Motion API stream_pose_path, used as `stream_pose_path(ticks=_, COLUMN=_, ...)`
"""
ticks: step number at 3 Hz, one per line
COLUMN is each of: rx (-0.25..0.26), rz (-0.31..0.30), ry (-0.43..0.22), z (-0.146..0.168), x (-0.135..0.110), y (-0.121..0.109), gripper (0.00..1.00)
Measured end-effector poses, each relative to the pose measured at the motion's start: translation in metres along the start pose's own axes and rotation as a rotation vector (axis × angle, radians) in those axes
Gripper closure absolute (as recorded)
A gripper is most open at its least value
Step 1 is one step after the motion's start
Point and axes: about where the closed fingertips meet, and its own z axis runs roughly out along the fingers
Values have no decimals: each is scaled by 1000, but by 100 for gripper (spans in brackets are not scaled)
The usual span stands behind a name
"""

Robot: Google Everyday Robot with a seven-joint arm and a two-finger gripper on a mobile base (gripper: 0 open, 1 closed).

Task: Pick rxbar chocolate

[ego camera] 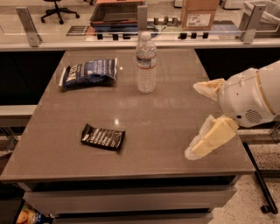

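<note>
The rxbar chocolate [103, 137] is a small flat black bar with white lettering. It lies flat near the front left of the grey table [157, 118]. My gripper [193, 120] hangs over the table's right side, well to the right of the bar and apart from it. Its two cream fingers [210, 139] are spread wide and hold nothing. The white wrist housing sits at the right edge of the view.
A crinkled blue-and-white snack bag [89, 72] lies at the back left. A clear water bottle [145, 63] stands upright at the back middle. A glass-railed counter with a cardboard box [199, 13] runs behind the table.
</note>
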Motion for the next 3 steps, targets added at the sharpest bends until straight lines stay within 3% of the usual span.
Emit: stream_pose_path(ticks=3, rx=-124, rz=-24, ry=-272, z=85, x=-36, y=36, gripper=0)
